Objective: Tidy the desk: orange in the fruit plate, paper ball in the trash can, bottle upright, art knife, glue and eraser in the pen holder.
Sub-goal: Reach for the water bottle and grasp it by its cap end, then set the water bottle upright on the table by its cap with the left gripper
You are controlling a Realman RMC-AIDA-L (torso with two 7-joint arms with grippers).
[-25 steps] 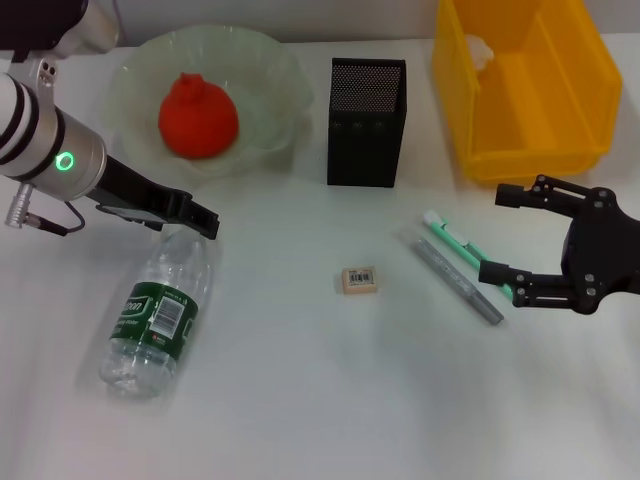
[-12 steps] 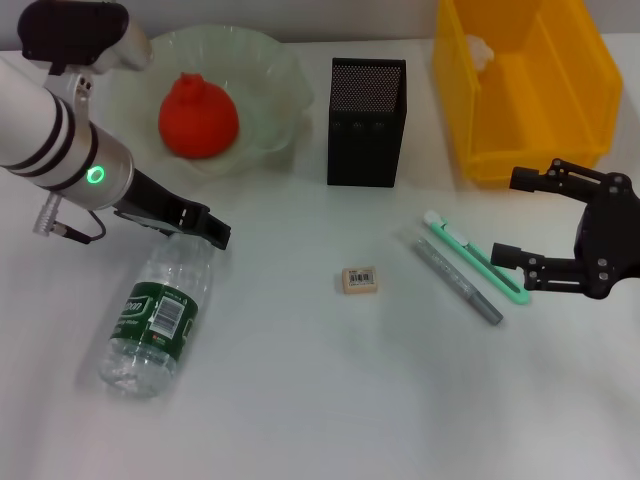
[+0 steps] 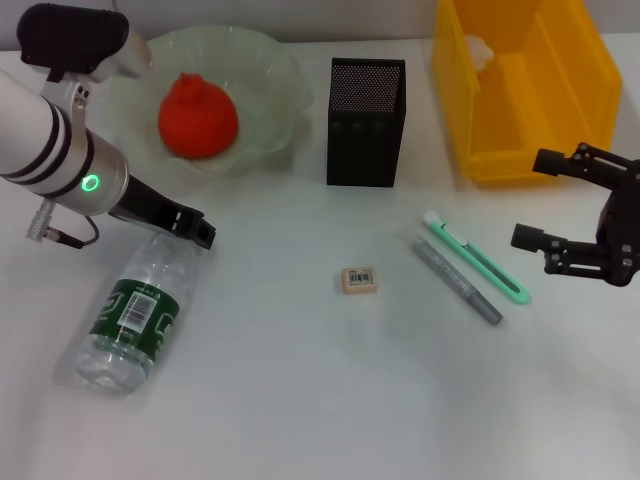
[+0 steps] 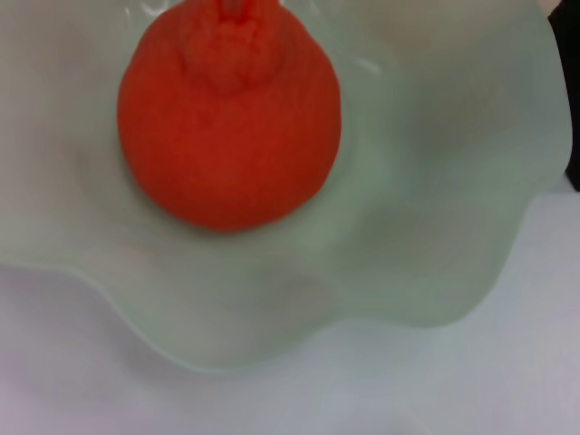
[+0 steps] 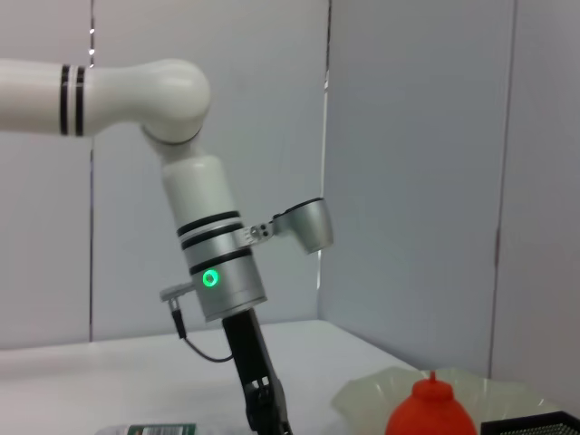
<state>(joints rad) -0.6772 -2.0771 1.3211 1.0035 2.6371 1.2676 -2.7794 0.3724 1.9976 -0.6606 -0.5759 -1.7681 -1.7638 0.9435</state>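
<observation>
The orange (image 3: 197, 115) (image 4: 227, 118) lies in the pale green fruit plate (image 3: 275, 75) (image 4: 435, 245). A clear bottle (image 3: 130, 315) with a green label lies on its side at the left. My left gripper (image 3: 195, 232) (image 5: 267, 408) is right at its neck end. The eraser (image 3: 359, 280) sits mid-table. To its right lie the green art knife (image 3: 475, 257) and the grey glue stick (image 3: 458, 280), side by side. My right gripper (image 3: 532, 198) hovers open just right of them, holding nothing. The black mesh pen holder (image 3: 366, 122) stands at the back. A paper ball (image 3: 478, 50) rests in the yellow trash can (image 3: 540, 150).
The trash can fills the back right corner, close behind my right gripper. The plate and pen holder line the back edge. In the right wrist view the orange (image 5: 430, 412) and plate rim (image 5: 362, 394) show beyond my left arm.
The bottle's base has swung left while my left gripper stayed at its neck. My right gripper has drawn back to the right, away from the knife and glue.
</observation>
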